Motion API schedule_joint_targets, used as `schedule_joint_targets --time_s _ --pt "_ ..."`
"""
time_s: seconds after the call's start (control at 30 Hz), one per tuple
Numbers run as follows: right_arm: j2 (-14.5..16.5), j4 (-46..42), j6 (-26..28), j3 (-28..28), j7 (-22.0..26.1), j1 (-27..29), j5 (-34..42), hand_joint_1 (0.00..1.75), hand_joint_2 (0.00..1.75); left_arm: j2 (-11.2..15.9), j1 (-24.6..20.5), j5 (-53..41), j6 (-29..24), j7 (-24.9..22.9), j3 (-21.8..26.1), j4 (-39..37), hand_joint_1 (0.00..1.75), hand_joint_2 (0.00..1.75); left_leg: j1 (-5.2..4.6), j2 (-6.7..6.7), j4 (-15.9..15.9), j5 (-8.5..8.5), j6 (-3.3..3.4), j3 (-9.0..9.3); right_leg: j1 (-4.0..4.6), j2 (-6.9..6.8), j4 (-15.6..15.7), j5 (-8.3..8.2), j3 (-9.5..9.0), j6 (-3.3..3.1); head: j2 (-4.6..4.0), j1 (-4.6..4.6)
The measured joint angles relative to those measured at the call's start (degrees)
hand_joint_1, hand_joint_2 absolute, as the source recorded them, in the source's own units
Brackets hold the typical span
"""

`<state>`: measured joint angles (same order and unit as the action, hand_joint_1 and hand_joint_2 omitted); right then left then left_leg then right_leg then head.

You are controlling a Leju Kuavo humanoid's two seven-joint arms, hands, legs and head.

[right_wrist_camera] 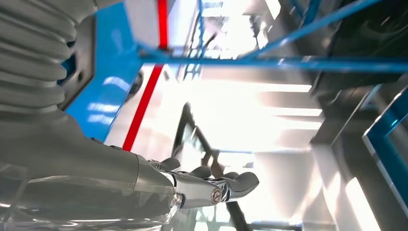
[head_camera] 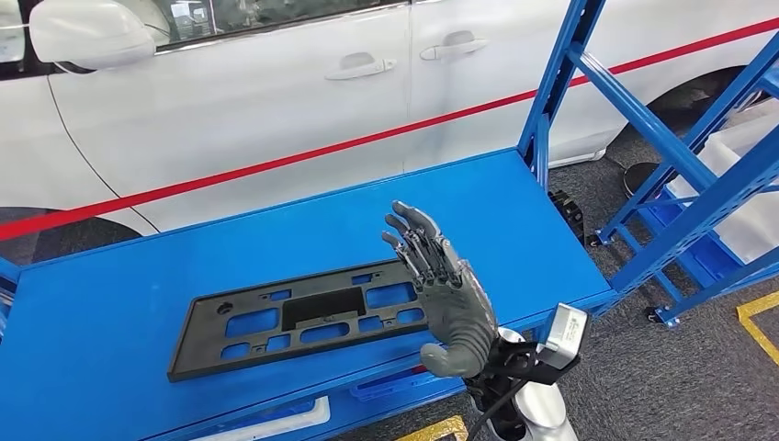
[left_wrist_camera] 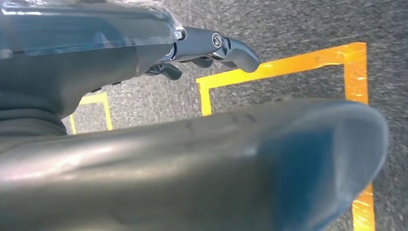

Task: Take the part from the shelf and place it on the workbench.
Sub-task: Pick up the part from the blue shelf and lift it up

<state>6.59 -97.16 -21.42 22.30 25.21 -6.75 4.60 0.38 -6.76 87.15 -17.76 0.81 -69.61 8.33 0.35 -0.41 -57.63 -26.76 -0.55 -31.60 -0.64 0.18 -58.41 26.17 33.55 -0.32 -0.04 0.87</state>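
Observation:
A flat black plastic part [head_camera: 303, 317] with several rectangular cut-outs lies on the blue workbench [head_camera: 119, 294], near its front edge. My right hand [head_camera: 443, 285] is raised just right of the part, over the bench's front right area, fingers straight and spread, holding nothing. In the right wrist view the same right hand [right_wrist_camera: 202, 185] shows its fingers extended against bright glare. My left hand [left_wrist_camera: 211, 48] hangs over grey carpet, its fingers loosely curved with nothing in them.
A white car [head_camera: 276, 92] with a red tape stretched in front of it stands right behind the bench. Blue shelf uprights [head_camera: 560, 83] and a blue rack [head_camera: 716, 202] stand to the right. Yellow floor tape [left_wrist_camera: 279, 67] marks the grey carpet.

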Motion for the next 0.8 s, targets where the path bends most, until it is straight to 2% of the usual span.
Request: schedule_joint_targets --time_s 0.07,0.17,0.2,0.23,0.27,0.33,0.37,0.4,0.5,0.57,0.6,0.67,0.7,0.73,0.77,0.8 --pt "-0.4 -0.2 3.9 0.5 0.4 0.2 -4.0 0.00 1.75 0.4 0.0 0.2 -0.9 -0.6 0.0 -0.1 0.00 0.00 0.18 0.05 -2.9 -1.98 -0.55 -1.13 -0.16 -0.08 0.4 -0.13 -0.29 -0.69 0.00 0.04" --pt "-1.2 -0.3 10.0 1.0 0.9 0.9 -10.5 0.00 1.75 1.0 0.1 0.7 -2.3 -1.3 0.1 -0.1 0.00 0.00 0.37 0.09 -14.1 -7.17 -1.09 -6.46 -0.08 -0.22 0.5 0.01 -0.44 -1.18 0.00 0.09" --pt "-1.6 -0.2 11.9 1.1 1.0 1.1 -12.8 0.00 1.75 1.3 0.1 0.9 -2.7 -1.3 0.2 -0.1 0.00 0.00 0.39 0.10 -16.6 -7.66 -1.19 -7.77 -0.03 -0.21 0.4 0.06 -0.47 -1.23 0.00 0.09" --pt "-2.0 -0.2 13.6 1.3 1.0 1.2 -14.9 0.00 1.75 1.5 0.2 1.2 -3.0 -1.3 0.3 -0.2 0.00 0.00 0.38 0.10 -16.7 -6.87 -1.21 -7.99 -0.01 -0.16 0.4 0.14 -0.53 -1.23 0.00 0.09" --pt "-2.3 -0.2 14.9 1.6 1.0 1.2 -16.8 0.00 1.75 1.8 0.2 1.5 -3.3 -1.1 0.5 -0.2 0.00 0.00 0.39 0.10 -14.4 -5.02 -1.14 -7.08 -0.01 -0.09 0.3 0.24 -0.66 -1.19 0.00 0.09" --pt "-2.7 -0.2 17.1 2.1 0.6 0.9 -20.1 0.00 1.75 2.3 0.2 2.0 -3.7 -0.1 1.0 -0.2 0.00 0.00 0.29 0.12 -6.2 -0.84 -0.78 -3.39 0.07 0.04 0.1 0.56 -0.98 -0.93 0.00 0.09" --pt "-2.8 -0.2 18.0 2.4 0.2 0.7 -21.6 0.00 1.75 2.6 0.1 2.1 -3.8 0.5 1.3 -0.3 0.00 0.00 0.19 0.10 -3.0 0.30 -0.51 -1.90 0.16 0.08 0.0 0.71 -1.04 -0.71 0.00 0.09" --pt "-2.9 -0.2 19.2 2.7 -0.1 0.4 -23.3 0.00 1.75 2.7 0.0 2.2 -3.8 1.1 1.5 -0.3 0.00 0.00 0.07 0.07 -1.1 0.69 -0.25 -1.07 0.24 0.09 0.0 0.80 -1.02 -0.46 0.00 0.07" --pt "-3.3 -0.1 23.0 3.5 -0.9 0.1 -28.8 0.00 1.75 2.9 -0.1 2.2 -3.6 2.3 2.1 -0.3 0.00 0.00 0.05 -0.02 -0.2 0.69 0.67 -0.85 0.29 0.03 0.0 0.90 -0.99 0.39 0.00 0.02" --pt "-3.7 -0.1 25.3 4.2 -1.1 0.1 -32.0 0.00 1.75 3.0 -0.1 2.2 -3.5 2.7 2.4 -0.3 0.00 0.00 0.31 0.05 0.2 0.94 1.41 -0.65 0.27 -0.01 -2.1 2.42 -0.16 0.92 0.00 -0.01" --pt "-4.0 0.0 26.4 4.6 -1.1 0.1 -33.5 0.00 1.75 3.0 -0.1 2.2 -3.5 2.7 2.6 -0.3 0.00 0.00 0.36 0.10 0.3 1.01 1.69 -0.59 0.21 -0.02 -4.8 4.00 1.09 1.12 0.00 -0.03" --pt "-4.8 0.4 28.4 5.5 -1.0 0.6 -36.2 0.00 1.75 3.0 -0.1 2.2 -3.4 2.8 3.0 -0.3 0.00 0.00 0.26 0.13 0.3 0.96 2.00 -0.60 0.14 -0.03 -12.3 7.40 4.85 1.34 0.00 -0.04" --pt "-5.3 0.7 29.3 6.0 -0.9 1.0 -37.3 0.00 1.75 3.0 -0.1 2.2 -3.3 2.9 3.2 -0.3 0.00 0.00 0.22 0.12 0.3 0.91 2.05 -0.58 0.10 -0.04 -15.1 8.07 6.34 1.39 0.00 -0.04" --pt "-5.7 1.1 30.0 6.4 -0.7 1.4 -38.2 0.00 1.75 3.0 0.0 2.2 -3.3 2.9 3.5 -0.3 0.00 0.00 0.19 0.09 0.3 0.85 2.06 -0.54 0.06 -0.04 -16.0 7.66 6.98 1.38 0.00 -0.04" --pt "-6.1 1.5 30.7 6.8 -0.5 1.7 -39.0 0.00 1.75 3.0 0.1 2.2 -3.3 2.9 3.7 -0.3 0.00 0.00 0.18 0.04 0.2 0.77 2.04 -0.46 0.04 -0.04 -14.6 6.19 6.50 1.28 0.00 -0.04" --pt "-6.4 1.8 31.2 7.3 -0.3 1.8 -39.7 0.00 1.75 2.9 0.2 2.2 -3.3 2.9 3.8 -0.3 0.00 0.00 0.17 -0.01 0.2 0.66 1.95 -0.34 0.03 -0.04 -11.2 4.00 4.98 1.09 0.00 -0.04"
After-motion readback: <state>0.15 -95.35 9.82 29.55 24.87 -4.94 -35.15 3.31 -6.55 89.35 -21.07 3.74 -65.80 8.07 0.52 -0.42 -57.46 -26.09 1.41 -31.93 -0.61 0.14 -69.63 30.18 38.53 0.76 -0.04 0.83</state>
